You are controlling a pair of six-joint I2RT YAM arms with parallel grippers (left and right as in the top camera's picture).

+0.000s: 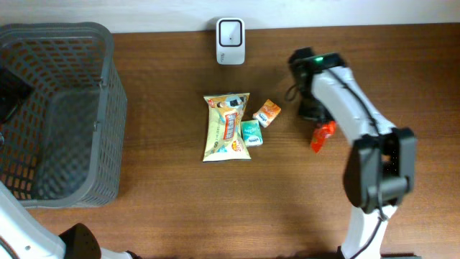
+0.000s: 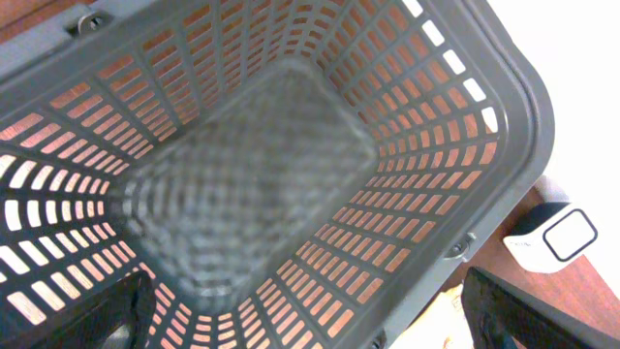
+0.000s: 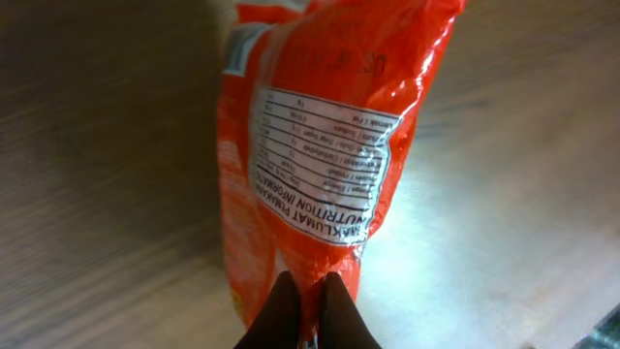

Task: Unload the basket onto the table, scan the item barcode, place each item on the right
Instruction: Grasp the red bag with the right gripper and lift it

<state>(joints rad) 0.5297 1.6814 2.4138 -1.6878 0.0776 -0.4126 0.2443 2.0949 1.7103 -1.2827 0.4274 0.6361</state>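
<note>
1. Grips the orange packet (image 3: pixel 320 145) with the right fingers (image 3: pixel 281 308), pinched shut on its bottom seam.
2. Turns the packet's white nutrition panel toward the right wrist camera.
3. Holds that packet to the right of the white scanner (image 1: pixel 230 41) and nearer the robot than it, well apart from it.
4. Seems to have the packet low over the brown desk (image 1: pixel 180 208); hard to tell whether touching or just lifted.
5. Holds the left fingers (image 2: pixel 97 315) wide apart and empty above the grey basket (image 2: pixel 504 97), far to the left of the scanner.
6. Has a yellow snack bag (image 1: pixel 227 126) lying flat just nearer than the scanner, with a small green pack (image 1: pixel 251 132) against its right edge and a small orange box (image 1: pixel 267 113) just beside that.
</note>
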